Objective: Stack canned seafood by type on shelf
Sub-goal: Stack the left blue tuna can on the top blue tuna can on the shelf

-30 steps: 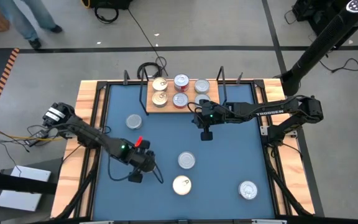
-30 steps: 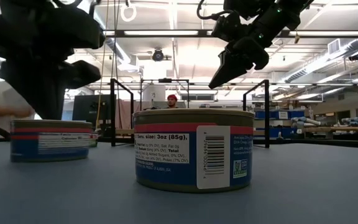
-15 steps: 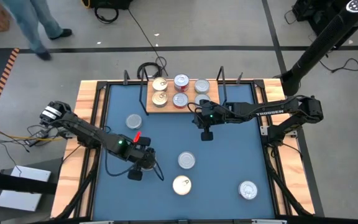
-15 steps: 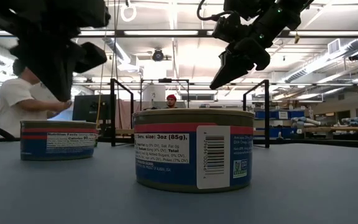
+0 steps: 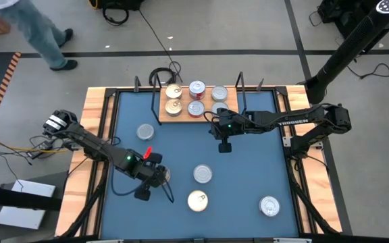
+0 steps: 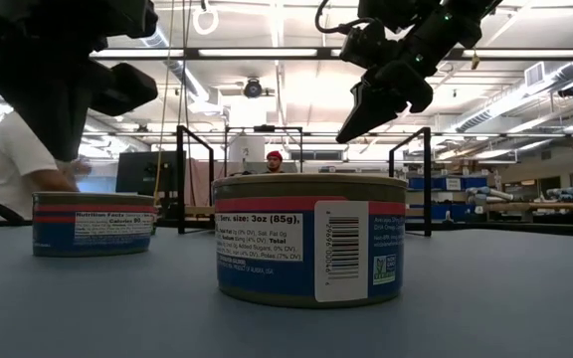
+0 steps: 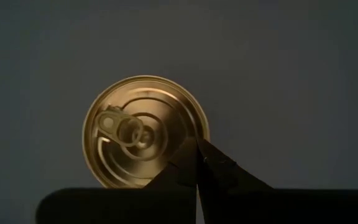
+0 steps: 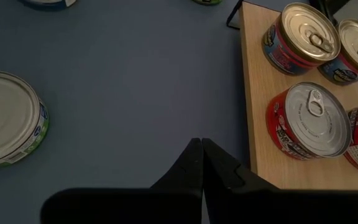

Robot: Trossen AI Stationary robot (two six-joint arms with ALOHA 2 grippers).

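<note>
1. Five tins lie loose on the blue table in the high view: a silver-topped tin at left of centre, another silver tin in the middle, a gold-topped tin at lower centre, a fourth tin at lower right, and a fifth partly under the left gripper.
2. At lower left, the left gripper hangs with its fingers pressed together and nothing between them; its wrist camera looks down on the gold lid with the pull tab, the closed tips just over the rim.
3. At upper centre, the shelf, a light-wood board with black wire ends, already carries six tins, silver and gold tops, some red-sided.
4. Right of centre, the right gripper hovers just below the shelf's front edge, fingers together, empty.
5. By my reading, the step in hand is the left arm's approach to the gold tin; next it must spread its fingers, drop around the tin's sides, clamp, then carry it to the matching gold tins on the shelf.
</note>
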